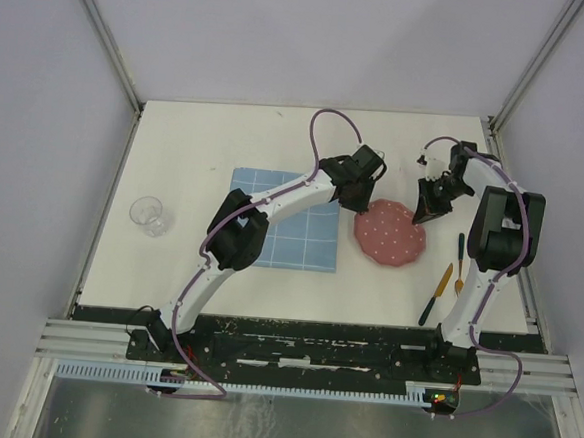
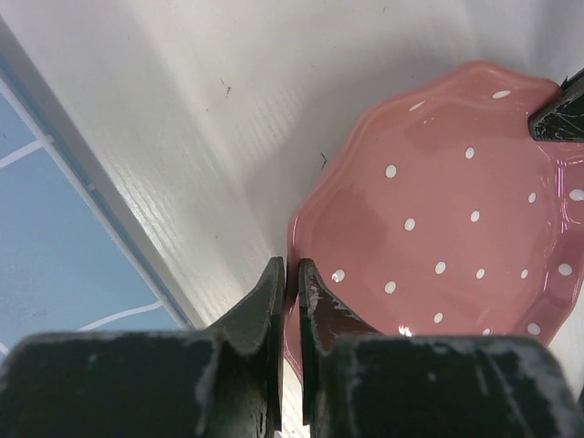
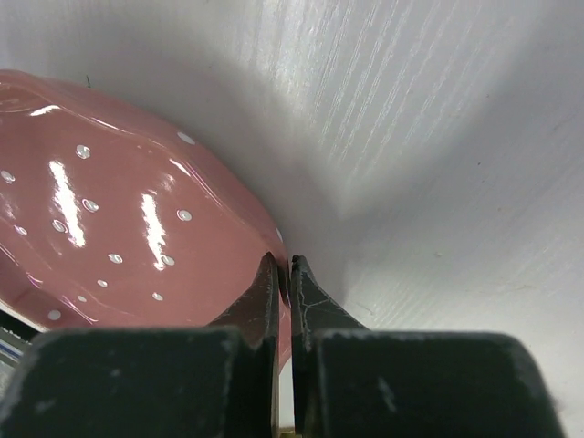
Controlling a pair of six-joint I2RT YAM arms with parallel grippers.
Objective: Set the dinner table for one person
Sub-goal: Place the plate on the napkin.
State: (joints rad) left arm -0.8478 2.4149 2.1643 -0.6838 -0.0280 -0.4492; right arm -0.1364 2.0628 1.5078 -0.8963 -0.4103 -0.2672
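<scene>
Two arms, one plate (image 1: 391, 241): a shared lift toward the placemat (image 1: 305, 245)

Both grips are on the pink dotted plate, which sits on the white bench (image 1: 228, 134) right of centre in the overhead view, just beside the right edge of the blue checked placemat. The left end effector (image 2: 292, 270) has its jaws drawn almost together, with the scalloped rim pinched between them at the plate's upper left. The right end effector (image 3: 283, 266) is clamped the same way on the upper right rim, jaws all but touching.

The step in hand looks like carrying the plate onto the placemat. To do it well, both arms should rise together and keep the same spacing, so that neither thin pinch gets twisted or pulled off the glossy rim. The plate should stay level and come up high enough to clear the cloth's edge, or it may rumple the placemat on the way leftward. It should be set down flat before either grip lets go.

The left arm runs from its base at lower left diagonally up and right across the placemat. It is stretched long and low, with the wrist tipped down onto the rim. The right arm climbs from lower right and folds at a high elbow near the right edge, then reaches back left and down to the plate.

A glass (image 1: 148, 215) stands well apart at the left. The cutlery (image 1: 446, 282) lies lower right of the plate, near the right arm.
</scene>
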